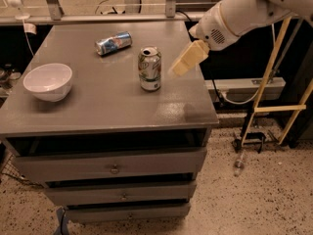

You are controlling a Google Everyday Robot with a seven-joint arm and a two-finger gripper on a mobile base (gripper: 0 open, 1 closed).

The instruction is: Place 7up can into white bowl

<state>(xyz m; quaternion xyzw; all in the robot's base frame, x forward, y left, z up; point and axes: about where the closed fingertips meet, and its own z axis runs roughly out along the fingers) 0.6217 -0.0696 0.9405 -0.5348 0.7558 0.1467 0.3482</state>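
The 7up can stands upright near the middle of the grey cabinet top, with a pale silvery body, a green band and an opened silver top. The white bowl sits at the left side of the top, well apart from the can. My gripper hangs above the right part of the top, just right of the can and a little above its middle, not touching it. It holds nothing. The white arm reaches in from the upper right.
A blue and silver can lies on its side at the back of the top, behind the 7up can. The cabinet has drawers below. A yellow frame and a cable stand on the floor to the right.
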